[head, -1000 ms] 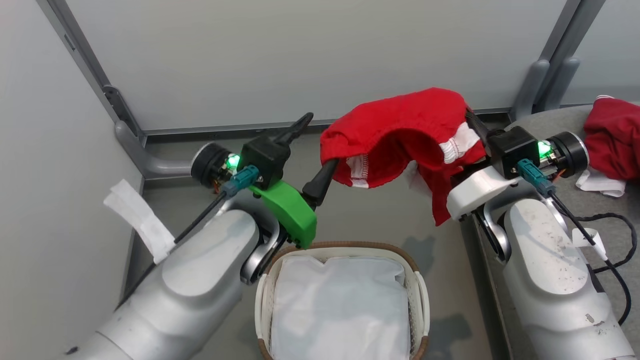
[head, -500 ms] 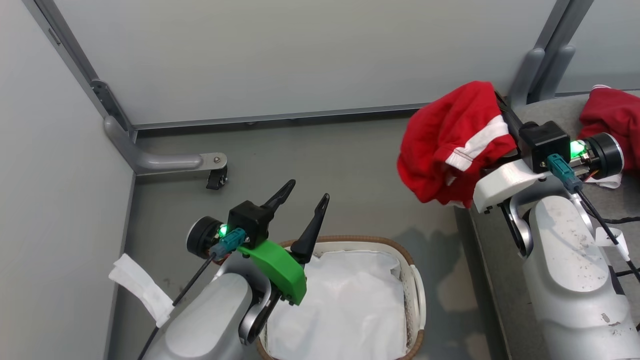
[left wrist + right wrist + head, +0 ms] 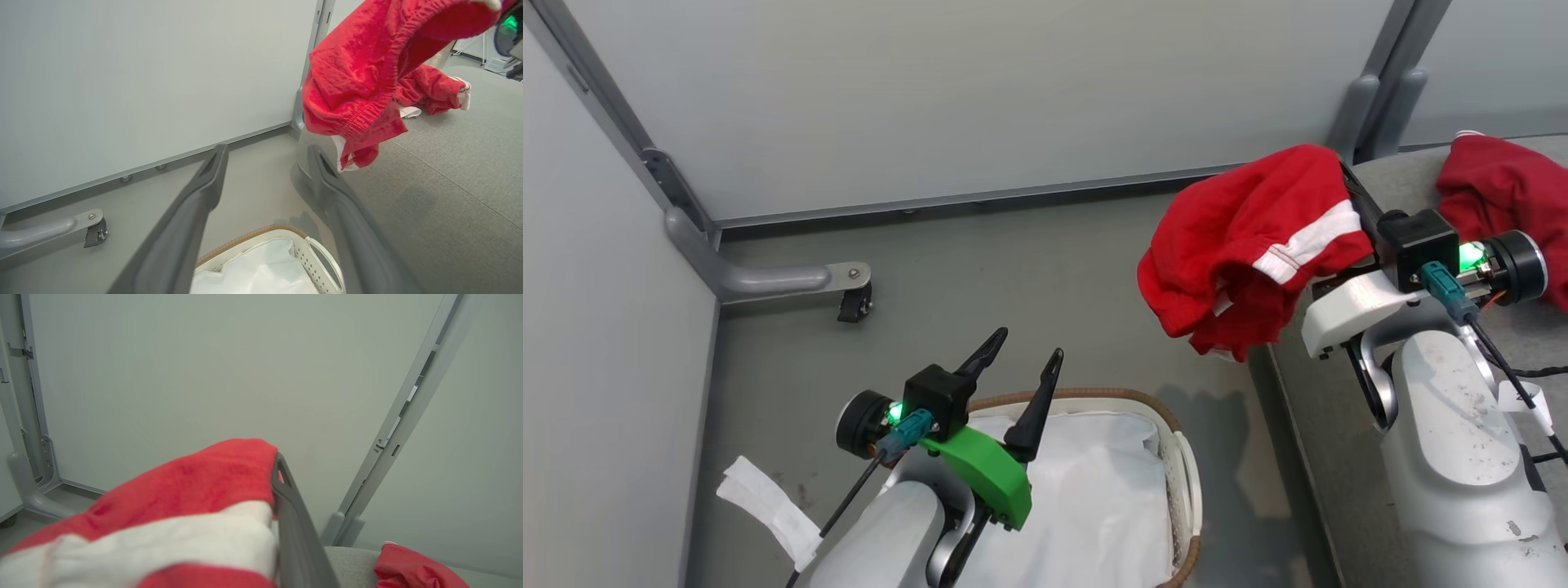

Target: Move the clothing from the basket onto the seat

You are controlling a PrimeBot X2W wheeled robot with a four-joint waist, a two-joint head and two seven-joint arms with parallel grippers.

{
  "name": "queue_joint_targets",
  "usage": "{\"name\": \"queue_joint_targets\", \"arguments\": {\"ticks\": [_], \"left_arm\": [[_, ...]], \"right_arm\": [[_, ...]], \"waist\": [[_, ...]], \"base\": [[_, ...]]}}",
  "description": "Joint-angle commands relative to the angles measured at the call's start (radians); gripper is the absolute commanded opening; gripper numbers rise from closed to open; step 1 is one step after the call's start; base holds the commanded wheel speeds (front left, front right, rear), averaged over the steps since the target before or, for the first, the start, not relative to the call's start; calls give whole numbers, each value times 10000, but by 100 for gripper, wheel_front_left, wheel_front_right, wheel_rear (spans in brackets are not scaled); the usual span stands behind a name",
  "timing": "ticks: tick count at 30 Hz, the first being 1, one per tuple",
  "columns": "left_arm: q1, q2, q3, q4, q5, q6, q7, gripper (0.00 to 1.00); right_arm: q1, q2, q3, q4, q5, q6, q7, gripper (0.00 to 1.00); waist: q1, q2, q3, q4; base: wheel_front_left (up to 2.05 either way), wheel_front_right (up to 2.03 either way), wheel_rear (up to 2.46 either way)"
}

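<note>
Clothing (image 3: 1241,245) now hangs from the clenched right gripper (image 3: 1352,192) alone, nearing the seat (image 3: 1339,457); left gripper (image 3: 1027,345), released, has withdrawn over the basket (image 3: 1086,395).

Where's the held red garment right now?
Head view, right side: red garment hangs from the shut right end effector, above the floor left of the grey seat.

there were two red garments (image 3: 1241,237), one white basket (image 3: 1188,482), one grey seat (image 3: 449,183) and one liner cloth (image 3: 1094,498).
</note>
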Motion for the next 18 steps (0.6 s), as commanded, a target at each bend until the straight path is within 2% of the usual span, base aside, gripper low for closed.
{"name": "queue_joint_targets", "arguments": {"ticks": [1,9,18], "left_arm": [[154,-32,103,-64,160,-27,-6,100],[428,-209,457,-502,635,-81,-6,100],[250,-262,84,-635,725,-93,-5,100]], "right_arm": [[31,-41,58,16,-14,-14,-2,0],[-218,-41,244,-152,-149,-14,-2,0],[-211,-95,-111,-258,-305,-14,-2,0]], "waist": [[0,0,18,-301],[0,0,246,-1720],[0,0,645,-3177]], "base": [[0,0,0],[0,0,0],[0,0,0]]}}
